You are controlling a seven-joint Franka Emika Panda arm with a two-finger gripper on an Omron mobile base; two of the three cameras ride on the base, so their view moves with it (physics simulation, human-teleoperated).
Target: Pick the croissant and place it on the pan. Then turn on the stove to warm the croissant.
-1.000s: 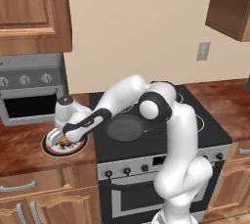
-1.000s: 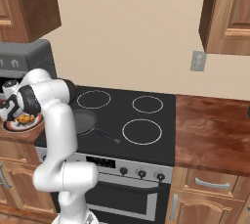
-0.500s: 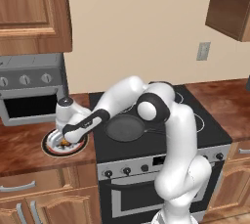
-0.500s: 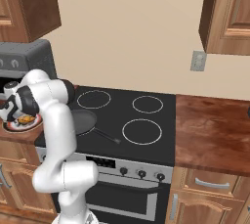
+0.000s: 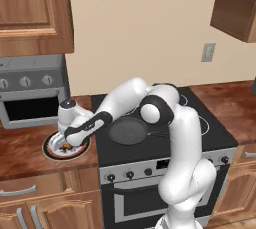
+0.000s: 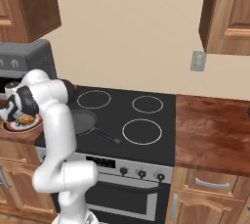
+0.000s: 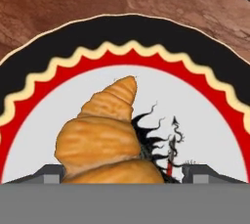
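The stove (image 5: 200,123) has a flat black top with white ring burners and a silver front with knobs; in the left base view the arm covers much of it, while the right base view shows three rings plainly. The brown mottled worktop (image 5: 25,148) carries a grey toaster oven (image 5: 30,90), cut off at the left edge. The pan (image 5: 127,130), round and dark grey, sits on the stove's front left burner; its thin black handle runs toward the arm's elbow and is partly hidden there. The plate (image 5: 52,148) lies on the worktop just left of the stove, white with a scalloped red and black rim that the hand view shows sharply (image 7: 127,32). The tool (image 5: 66,144) hangs low over the plate. Its tips (image 7: 49,175) stand on either side of the croissant (image 7: 105,135), apparently open, though whether they touch the pastry I cannot tell. The croissant is golden, ridged and tapering, lying on the plate.
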